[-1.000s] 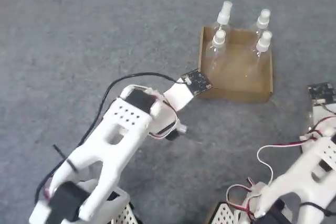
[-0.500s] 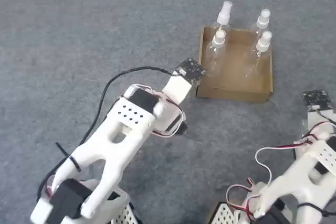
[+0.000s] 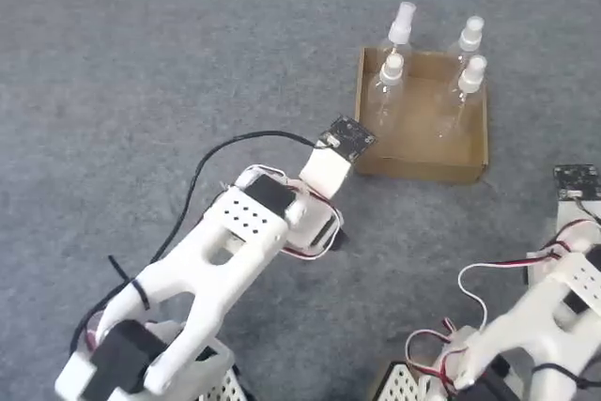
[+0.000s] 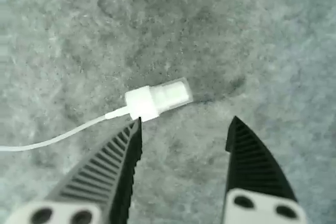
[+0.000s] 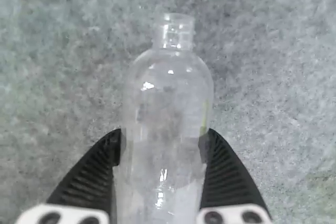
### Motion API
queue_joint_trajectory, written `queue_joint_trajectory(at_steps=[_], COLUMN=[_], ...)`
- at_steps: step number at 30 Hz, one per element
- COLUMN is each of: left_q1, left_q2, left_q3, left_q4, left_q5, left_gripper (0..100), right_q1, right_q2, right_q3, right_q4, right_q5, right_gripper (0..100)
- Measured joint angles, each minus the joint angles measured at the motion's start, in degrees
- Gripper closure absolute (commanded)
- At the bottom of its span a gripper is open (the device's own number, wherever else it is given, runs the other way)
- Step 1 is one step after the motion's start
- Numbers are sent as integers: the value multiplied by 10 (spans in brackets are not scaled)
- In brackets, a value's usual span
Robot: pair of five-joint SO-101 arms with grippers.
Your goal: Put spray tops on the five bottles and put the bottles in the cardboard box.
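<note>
A white spray top lies on its side on the grey carpet, its thin dip tube trailing away. My left gripper hovers open just above it, with one fingertip beside the cap. My right gripper is shut on a clear bottle whose neck is open and bare. In the high view the cardboard box stands at the back right. Several bottles with spray tops stand upright in it. The left arm stretches toward the box's near left corner.
The right arm sits at the lower right, its wrist near the table's right side. A black cable loops off the left arm. Grey carpet covers the table; open room lies to the left and centre.
The left arm has shifted a little to the right and nearer, its wrist swinging back and then forward by the box corner. The right wrist has dropped slightly.
</note>
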Motion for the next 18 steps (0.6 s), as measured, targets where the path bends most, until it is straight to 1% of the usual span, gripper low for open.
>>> queue_joint_trajectory(at_steps=[6,18], left_q1=[-15,-14], left_q2=[0,0], left_q3=[0,0], left_q4=[0,0], left_q5=[0,0], left_gripper=[763,763], right_q1=[0,0], right_q2=[0,0], right_q3=[0,33], right_q4=[0,0], right_q5=[0,0], right_gripper=[993,993])
